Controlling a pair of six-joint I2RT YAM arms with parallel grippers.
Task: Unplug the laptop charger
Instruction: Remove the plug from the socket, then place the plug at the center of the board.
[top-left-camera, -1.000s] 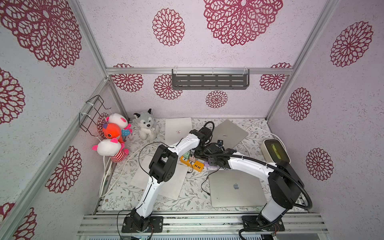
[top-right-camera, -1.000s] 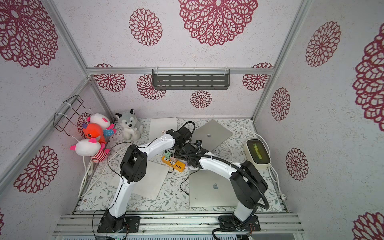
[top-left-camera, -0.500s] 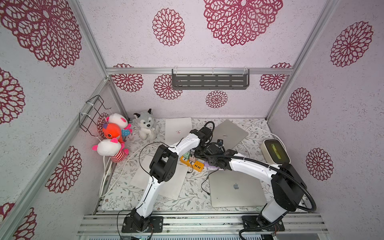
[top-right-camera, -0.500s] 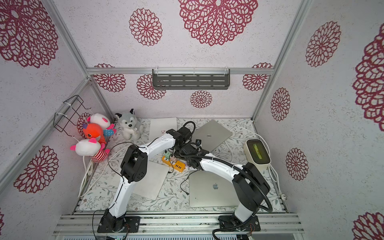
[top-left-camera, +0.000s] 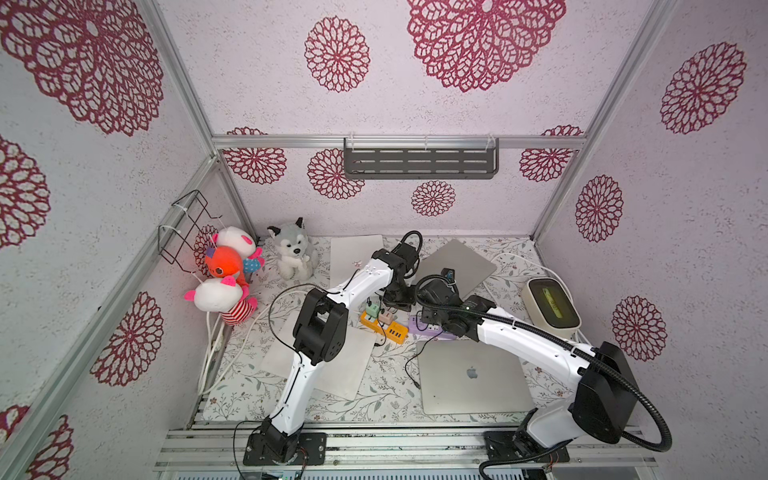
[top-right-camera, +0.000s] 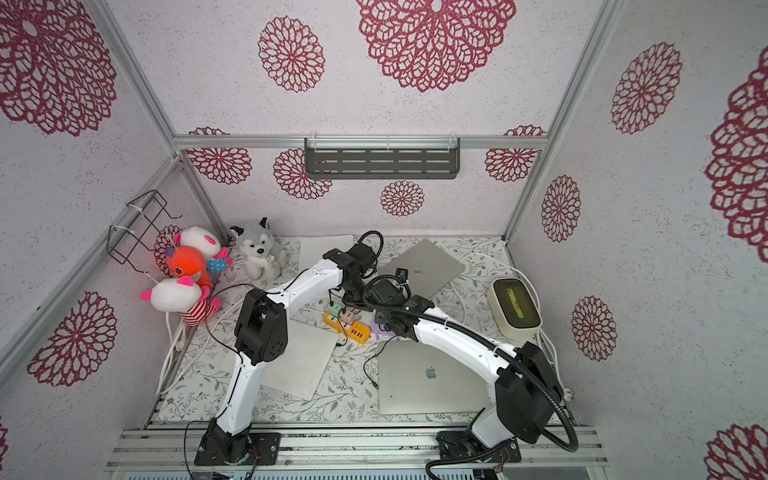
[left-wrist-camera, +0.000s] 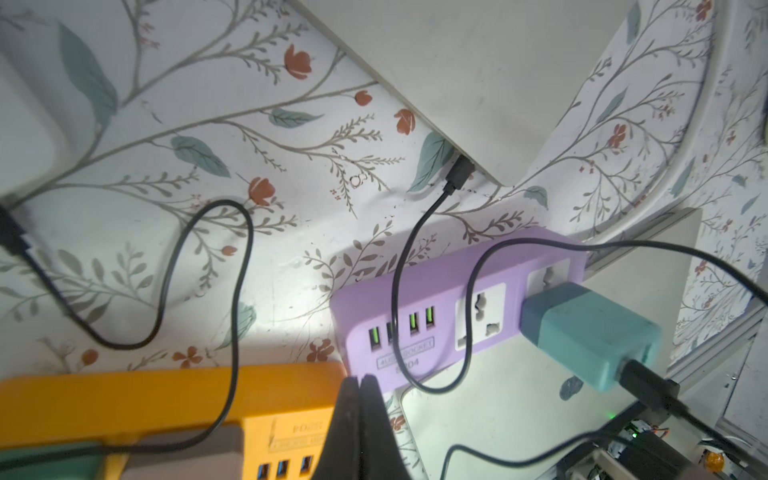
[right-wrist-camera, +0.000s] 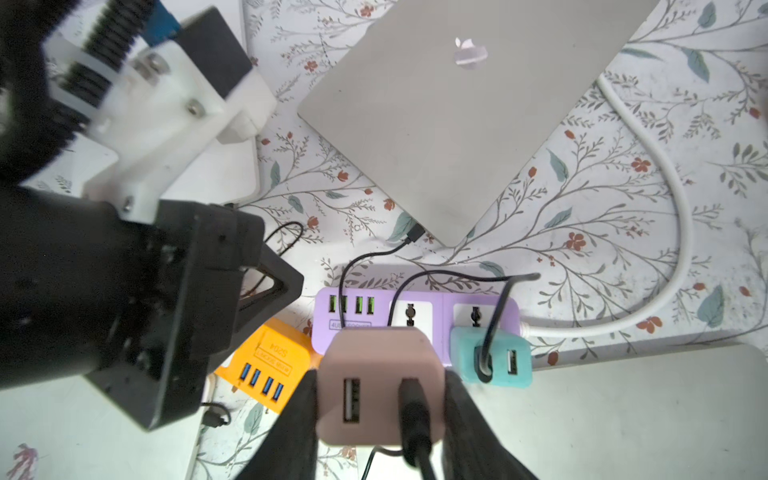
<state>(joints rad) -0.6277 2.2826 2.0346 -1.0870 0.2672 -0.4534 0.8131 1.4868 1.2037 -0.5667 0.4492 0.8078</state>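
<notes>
The floral counter (top-left-camera: 374, 401) carries two silver laptops, both shut. The near laptop (top-left-camera: 473, 374) lies by the right arm's base, and the far laptop (top-left-camera: 457, 266) lies at an angle toward the back wall. Both arms reach into the middle between them.

A grey shelf (top-left-camera: 419, 162) hangs on the back wall. A wire basket (top-left-camera: 185, 224) is fixed to the left wall, and the plush toys (top-left-camera: 222, 264) bunch just beside and below it rather than in it.

Two power strips lie close together, end to end. The orange strip (left-wrist-camera: 124, 399) holds a green plug (top-left-camera: 372, 310) and a tan plug (top-left-camera: 387, 318) side by side. The purple strip (left-wrist-camera: 436, 282) holds a teal charger (left-wrist-camera: 590, 332) in its end socket. The socket next to that one shows its holes uncovered.

The right end effector (right-wrist-camera: 380, 386) pinches the pink charger (right-wrist-camera: 374, 357) by its two sides. The charger is held up in the air, well above the purple strip, and a thick black lead (right-wrist-camera: 413, 403) is plugged into one of its two ports.

The left end effector (left-wrist-camera: 359, 380) is pressed together, with its tip over the gap between the strips.

A thin cable (left-wrist-camera: 399, 270) runs from the far laptop's edge across the purple strip.
</notes>
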